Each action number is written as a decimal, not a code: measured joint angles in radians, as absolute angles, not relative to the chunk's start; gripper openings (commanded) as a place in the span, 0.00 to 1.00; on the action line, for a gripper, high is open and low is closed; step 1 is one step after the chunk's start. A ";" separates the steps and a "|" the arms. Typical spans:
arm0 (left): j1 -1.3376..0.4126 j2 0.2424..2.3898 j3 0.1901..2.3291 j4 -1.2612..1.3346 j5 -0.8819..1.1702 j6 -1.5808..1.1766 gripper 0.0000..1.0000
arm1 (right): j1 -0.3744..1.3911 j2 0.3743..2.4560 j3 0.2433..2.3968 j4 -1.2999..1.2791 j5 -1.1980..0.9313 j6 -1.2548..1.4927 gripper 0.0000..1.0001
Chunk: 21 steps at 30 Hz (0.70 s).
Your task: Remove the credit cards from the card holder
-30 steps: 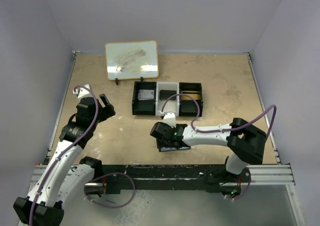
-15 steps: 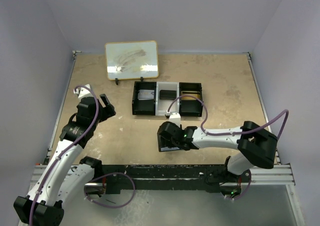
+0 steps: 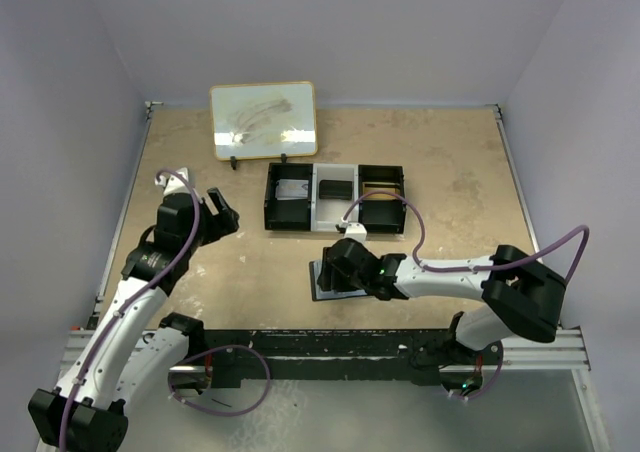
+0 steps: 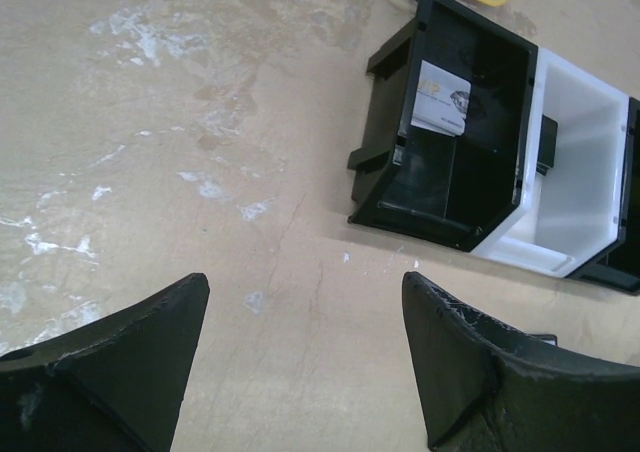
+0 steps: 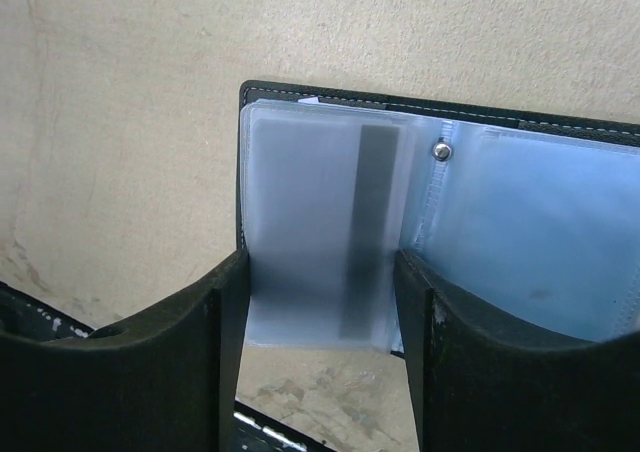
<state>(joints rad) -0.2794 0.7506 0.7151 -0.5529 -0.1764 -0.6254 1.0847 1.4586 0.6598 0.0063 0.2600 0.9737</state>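
The card holder (image 3: 327, 282) lies open on the table in front of the tray. In the right wrist view it shows its black edge and blue-grey clear sleeves (image 5: 530, 242) with a snap (image 5: 441, 150). A card with a dark stripe (image 5: 372, 232) sits in the left sleeve. My right gripper (image 5: 320, 312) is open just above it, its fingers (image 5: 200, 352) straddling that left sleeve; it also shows in the top view (image 3: 345, 265). My left gripper (image 3: 217, 212) is open and empty over bare table at the left, as the left wrist view (image 4: 305, 302) shows.
A black-and-white three-compartment tray (image 3: 315, 214) stands behind the card holder. Its left black compartment holds a card (image 4: 440, 97) and its white middle one a small dark thing (image 3: 333, 187). A framed whiteboard (image 3: 264, 119) stands at the back left.
My right arm has turned its wrist a little. The card holder now lies open with its grey inside showing. My left gripper has shifted slightly.
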 measured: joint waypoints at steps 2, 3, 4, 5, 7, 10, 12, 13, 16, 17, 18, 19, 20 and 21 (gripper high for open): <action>-0.279 0.752 0.704 -0.538 -0.150 -0.626 0.75 | 1.079 1.459 0.654 0.022 0.252 0.973 0.59; -0.279 0.755 0.702 -0.539 -0.140 -0.626 0.75 | 1.077 1.459 0.653 0.029 0.246 0.973 0.60; -0.279 0.758 0.700 -0.537 -0.132 -0.626 0.75 | 1.076 1.459 0.652 0.033 0.243 0.973 0.61; -0.279 0.762 0.699 -0.537 -0.127 -0.626 0.75 | 1.074 1.459 0.652 0.034 0.242 0.973 0.63; -0.279 0.771 0.699 -0.534 -0.117 -0.626 0.75 | 1.073 1.460 0.653 0.034 0.242 0.972 0.66; -0.279 0.779 0.697 -0.531 -0.104 -0.626 0.75 | 1.073 1.482 0.683 0.008 0.247 0.968 0.69; -0.279 0.780 0.696 -0.530 -0.103 -0.626 0.75 | 1.073 1.512 0.720 -0.014 0.255 0.966 0.69; -0.279 0.780 0.695 -0.530 -0.103 -0.626 0.75 | 1.073 1.526 0.736 -0.022 0.260 0.965 0.69; -0.279 0.780 0.695 -0.529 -0.103 -0.625 0.75 | 1.074 1.557 0.776 -0.052 0.274 0.961 0.69; -0.279 0.780 0.695 -0.529 -0.104 -0.625 0.75 | 1.075 1.564 0.787 -0.065 0.278 0.960 0.68; -0.279 0.780 0.695 -0.529 -0.104 -0.625 0.75 | 1.076 1.571 0.797 -0.078 0.280 0.959 0.68; -0.279 0.780 0.695 -0.529 -0.104 -0.624 0.75 | 1.076 1.579 0.810 -0.094 0.285 0.958 0.67; -0.279 0.780 0.695 -0.529 -0.104 -0.624 0.75 | 1.078 1.587 0.821 -0.108 0.290 0.959 0.66; -0.279 0.780 0.695 -0.529 -0.104 -0.624 0.75 | 1.080 1.596 0.833 -0.124 0.297 0.959 0.65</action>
